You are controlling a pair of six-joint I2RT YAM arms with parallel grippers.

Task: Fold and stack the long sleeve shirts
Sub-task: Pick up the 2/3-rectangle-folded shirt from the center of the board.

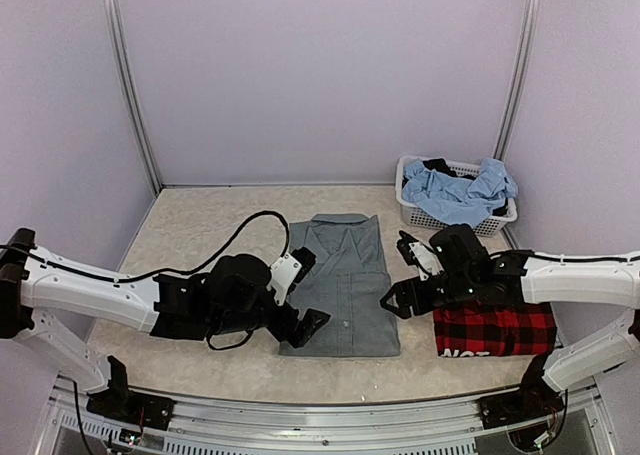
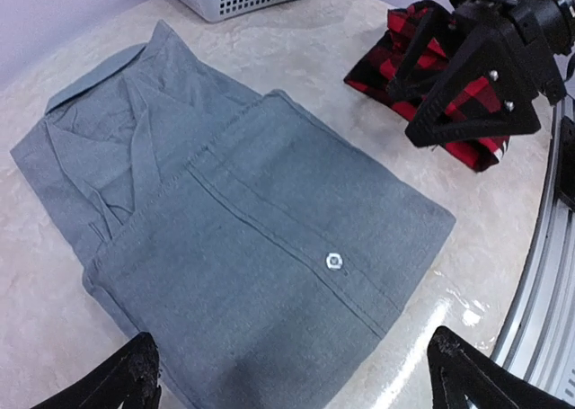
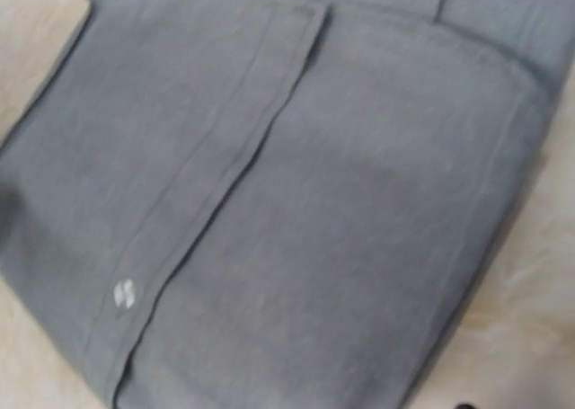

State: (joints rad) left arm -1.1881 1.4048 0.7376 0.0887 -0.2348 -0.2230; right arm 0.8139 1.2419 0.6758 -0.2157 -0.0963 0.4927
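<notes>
The left gripper [image 1: 305, 293] is spread wide at the left side of the grey collared shirt [image 1: 345, 295]. In its wrist view the two dark fingertips [image 2: 135, 373] stand far apart over the folded near end of that shirt; whether they touch the cloth cannot be told. The right gripper [image 1: 400, 273] is at the shirt's opposite, right side, its jaws likewise parted and holding nothing. Its wrist camera looks closely down on the grey fabric, with the button placket and a white button [image 3: 124, 292] in view. The grey shirt lies folded into a neat rectangle on the pale mottled table [image 1: 200, 235] between the two grippers. Its collar [image 1: 340, 222] points to the far side and the front placket faces up. Just right of the grey shirt, partly under the right arm, lies the red-and-black plaid flannel shirt [image 1: 500, 330], folded, with white lettering [image 1: 462, 353] at its near edge. Beyond the grey shirt and to its right stands a white laundry basket [image 1: 410, 210] with a light blue garment [image 1: 455, 195] heaped in it.
</notes>
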